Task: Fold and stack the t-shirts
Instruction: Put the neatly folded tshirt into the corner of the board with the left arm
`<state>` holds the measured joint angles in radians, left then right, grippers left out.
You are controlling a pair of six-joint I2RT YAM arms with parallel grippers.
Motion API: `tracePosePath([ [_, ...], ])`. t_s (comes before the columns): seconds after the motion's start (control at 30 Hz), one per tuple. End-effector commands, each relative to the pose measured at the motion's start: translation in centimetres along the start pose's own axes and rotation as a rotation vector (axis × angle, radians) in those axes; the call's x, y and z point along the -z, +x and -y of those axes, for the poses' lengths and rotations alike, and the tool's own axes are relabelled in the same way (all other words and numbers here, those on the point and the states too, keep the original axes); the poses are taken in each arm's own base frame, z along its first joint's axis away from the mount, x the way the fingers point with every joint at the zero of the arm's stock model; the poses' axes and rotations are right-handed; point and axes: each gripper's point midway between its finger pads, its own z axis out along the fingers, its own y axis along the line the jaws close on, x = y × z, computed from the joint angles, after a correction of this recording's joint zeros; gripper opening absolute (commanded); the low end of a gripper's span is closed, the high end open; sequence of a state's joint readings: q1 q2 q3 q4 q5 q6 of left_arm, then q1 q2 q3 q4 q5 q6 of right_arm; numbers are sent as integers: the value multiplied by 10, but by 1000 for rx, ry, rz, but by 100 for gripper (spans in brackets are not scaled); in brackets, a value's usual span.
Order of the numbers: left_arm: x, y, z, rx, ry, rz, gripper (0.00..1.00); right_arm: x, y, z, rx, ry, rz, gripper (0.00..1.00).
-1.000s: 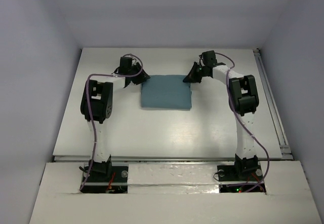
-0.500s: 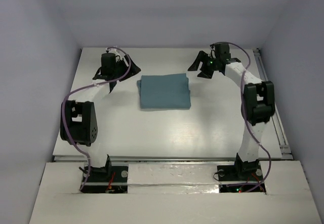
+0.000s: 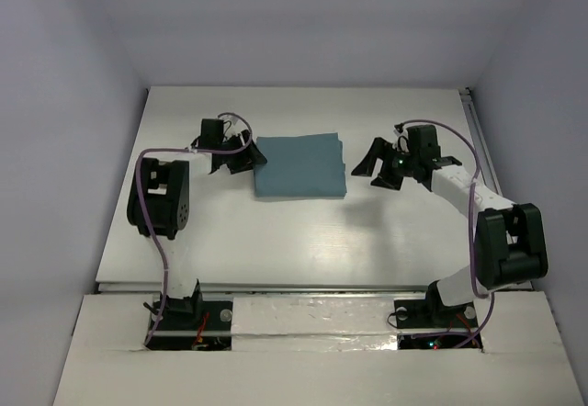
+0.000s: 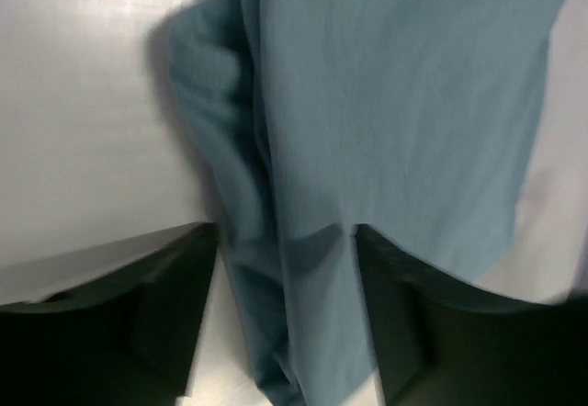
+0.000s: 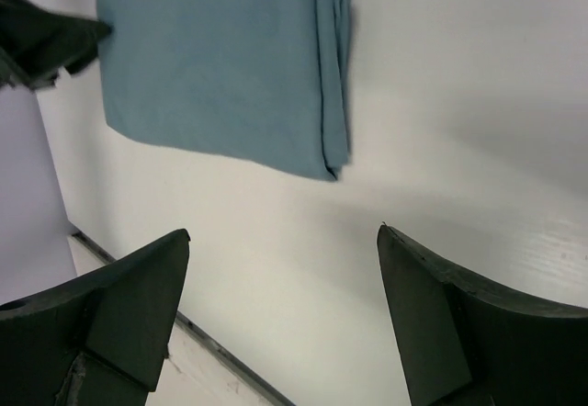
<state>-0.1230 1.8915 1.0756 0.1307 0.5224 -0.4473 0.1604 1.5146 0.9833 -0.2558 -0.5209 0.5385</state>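
Observation:
The teal-blue t-shirt (image 3: 300, 167) lies folded into a flat rectangle at the far middle of the white table (image 3: 303, 236). My left gripper (image 3: 241, 158) is at its left edge. In the left wrist view its jaws (image 4: 283, 231) stand apart, open, with a bunched fold of the t-shirt (image 4: 395, 103) running between them; a strip of bare table shows beside the left finger (image 4: 175, 305). My right gripper (image 3: 381, 169) hovers just right of the shirt, wide open and empty (image 5: 283, 231), with the t-shirt's folded corner (image 5: 211, 66) ahead of it.
A metal rail (image 3: 491, 186) runs along the table's right edge. Pale walls close in the far side and both flanks. A white ledge (image 3: 303, 319) with both arm bases borders the near side. The left gripper's tip (image 5: 46, 43) shows in the right wrist view.
Both grippers let go of the shirt's far corners. The left one swung out to the far left, then back to the shirt's left edge. The right one opened and drew nearer and rightward.

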Motion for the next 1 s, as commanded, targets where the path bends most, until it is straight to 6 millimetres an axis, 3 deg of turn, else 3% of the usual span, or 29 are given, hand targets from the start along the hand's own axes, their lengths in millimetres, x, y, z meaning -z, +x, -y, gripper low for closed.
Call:
tracePosePath([
  [0.0,-30,13,1,-25,-9,-73,53,12,-3,-13,54,-46,50,88],
  [0.07,-41,4,10,-15,17,-73,38,14,-4,-14,55,-41,56,88],
  [0.1,-51,-1,16,-19,32,-74,23,15,-5,-14,54,-35,55,88],
  [0.13,-55,-8,19,-16,37,-62,14,16,-7,-16,56,-37,59,88],
  [0.2,-64,-18,22,7,44,-49,1,19,-13,-23,70,-48,66,88],
  [0.23,-66,-43,35,-13,67,-6,0,20,-14,-24,71,-49,64,87],
  [0.3,-74,-65,28,0,32,18,0,22,-19,-28,82,-49,68,87],
  [0.33,-70,-100,42,-18,53,84,0,22,-19,-29,84,-51,64,87],
  [0.37,-68,-120,25,10,31,115,0,23,-20,-30,88,-51,63,87],
  [0.43,-48,-172,27,34,43,218,0,24,-20,-31,90,-51,55,87],
  [0.47,-39,-188,17,55,32,255,0,25,-19,-33,93,-55,55,87],
  [0.5,-19,-214,-7,103,10,314,0,26,-18,-34,91,-60,51,87],
  [0.57,6,-243,-30,143,-15,392,0,29,-14,-34,88,-65,44,87],
  [0.6,27,-259,-58,181,-47,442,0,29,-13,-35,86,-68,41,87],
  [0.7,60,-276,-104,257,-113,528,0,33,-5,-36,80,-83,26,87],
  [0.73,72,-270,-136,309,-157,546,0,33,-3,-36,78,-85,21,87],
  [0.8,98,-276,-155,339,-185,630,0,35,2,-36,75,-90,11,87],
  [0.83,103,-261,-180,389,-219,634,0,36,3,-37,73,-96,7,86],
  [0.97,115,-249,-216,477,-279,688,0,43,9,-44,70,-122,-7,86],
])
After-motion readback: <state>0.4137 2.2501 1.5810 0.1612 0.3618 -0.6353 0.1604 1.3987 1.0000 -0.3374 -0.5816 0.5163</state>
